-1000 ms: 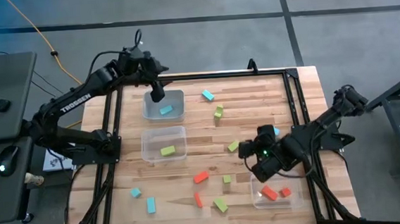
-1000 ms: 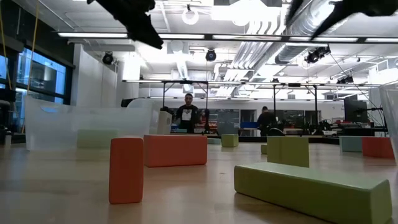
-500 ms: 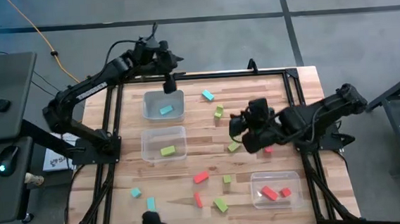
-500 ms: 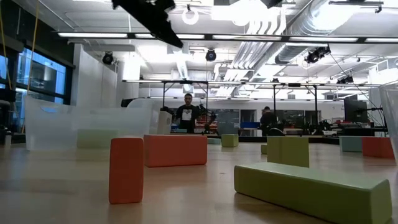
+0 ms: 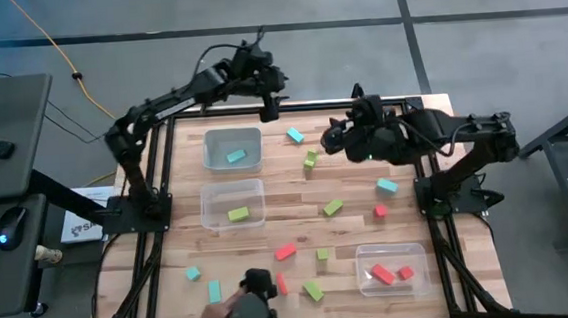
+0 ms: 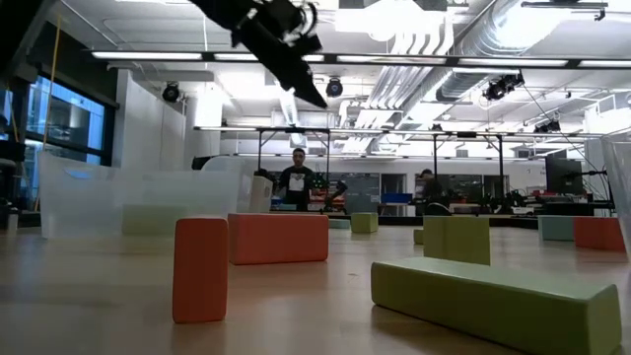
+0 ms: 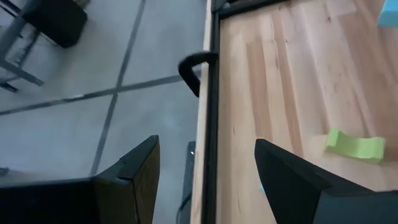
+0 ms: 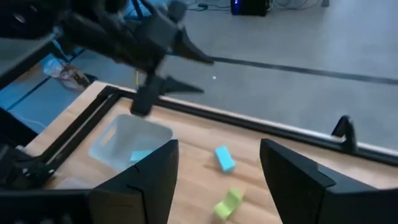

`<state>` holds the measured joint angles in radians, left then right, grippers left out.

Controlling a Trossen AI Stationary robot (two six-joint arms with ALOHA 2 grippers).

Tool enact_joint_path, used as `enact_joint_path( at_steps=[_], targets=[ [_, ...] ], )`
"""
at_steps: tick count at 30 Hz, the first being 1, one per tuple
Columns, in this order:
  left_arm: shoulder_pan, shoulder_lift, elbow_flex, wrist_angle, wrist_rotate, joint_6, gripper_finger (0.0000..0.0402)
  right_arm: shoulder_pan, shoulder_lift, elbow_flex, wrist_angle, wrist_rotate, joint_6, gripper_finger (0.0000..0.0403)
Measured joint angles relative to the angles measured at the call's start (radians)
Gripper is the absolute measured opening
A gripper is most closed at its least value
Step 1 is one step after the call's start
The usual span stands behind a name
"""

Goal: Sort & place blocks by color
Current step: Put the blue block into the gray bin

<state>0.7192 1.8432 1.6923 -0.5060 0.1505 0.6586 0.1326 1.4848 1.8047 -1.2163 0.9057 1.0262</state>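
Cyan, green, red blocks scattered on table, in bins.

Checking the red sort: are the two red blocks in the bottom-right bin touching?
Apart. The high view shows bare bin floor between the longer red block and the smaller red block inside the clear bin.

A robotics lab in an open industrial hall is showing here: two dark robot arms are working from a black metal frame bolted around a pale butcher-block wooden table, which is standing on a grey polished concrete floor. Exposed silver ventilation ducts and strip lights are running across the white ceiling, while two people in dark clothes are standing among further black test rigs in the background. A yellow cable is trailing over the floor beside a grey desk holding a black computer mouse.
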Motion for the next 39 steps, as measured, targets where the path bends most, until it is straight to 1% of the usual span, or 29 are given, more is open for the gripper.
enact_joint_path(
  at_steps=[4,8,15,21,26,29,31,36,39],
  targets=[
    [-0.011,0.069,0.016,0.006,-0.002,0.011,0.0213,-0.034,0.000,0.012,0.000,0.000,-0.062,0.0216],
    [-0.028,0.139,0.016,-0.005,-0.002,0.047,0.0213,-0.059,0.001,0.012,-0.008,-0.009,-0.090,0.0216],
    [-0.066,0.238,0.016,-0.043,-0.001,0.112,0.0213,-0.092,0.001,0.012,-0.023,-0.069,-0.093,0.0216],
    [-0.088,0.306,0.016,-0.056,0.003,0.138,0.0213,-0.100,0.001,0.012,-0.037,-0.094,-0.093,0.0216],
    [-0.088,0.338,0.016,-0.066,0.002,0.139,0.0213,-0.100,0.001,0.012,-0.037,-0.100,-0.093,0.0216],
    [-0.083,0.358,0.015,-0.066,0.019,0.145,0.0213,-0.100,0.001,0.012,-0.038,-0.104,-0.093,0.0216],
    [-0.078,0.370,0.015,-0.067,0.046,0.165,0.0213,-0.100,0.001,0.012,-0.038,-0.110,-0.093,0.0216],
    [-0.075,0.394,0.014,-0.071,0.044,0.201,0.0213,-0.100,0.001,0.012,-0.038,-0.128,-0.093,0.0216],
    [-0.076,0.393,0.014,-0.064,0.047,0.264,0.0213,-0.100,0.001,0.012,-0.038,-0.128,-0.093,0.0216]
  ],
)
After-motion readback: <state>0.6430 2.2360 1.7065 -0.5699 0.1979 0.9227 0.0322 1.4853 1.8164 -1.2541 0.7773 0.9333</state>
